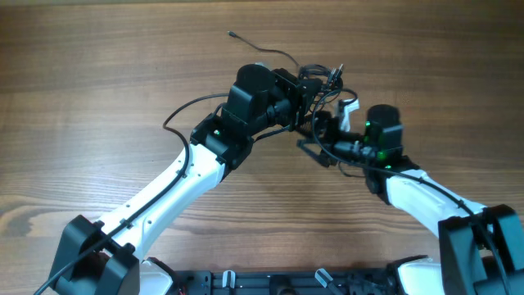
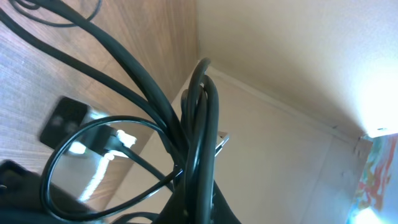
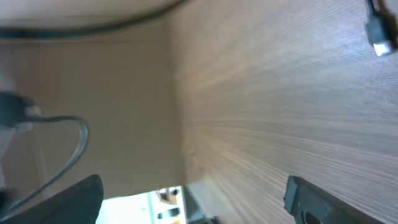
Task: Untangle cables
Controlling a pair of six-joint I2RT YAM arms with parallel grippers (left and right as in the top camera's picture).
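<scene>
The cables (image 1: 324, 80) are thin black cords bunched in a knot at the middle of the table, held up off the wood. One strand runs left to a small plug end (image 1: 232, 34). My left gripper (image 1: 315, 88) is shut on the bundle. In the left wrist view several cords (image 2: 200, 124) rise between the closed jaws of the left gripper (image 2: 202, 196), and loops (image 2: 74, 162) hang off to the left. My right gripper (image 1: 318, 138) sits just below the knot, open. In the right wrist view its fingers (image 3: 314, 199) stand wide apart with nothing between them.
A loose plug (image 3: 379, 31) lies on the wood in the right wrist view, and a cord (image 3: 71, 121) curves at the left. The arm's own thicker cable (image 1: 176, 115) loops out beside the left arm. Bare wooden table (image 1: 98, 74) surrounds the arms.
</scene>
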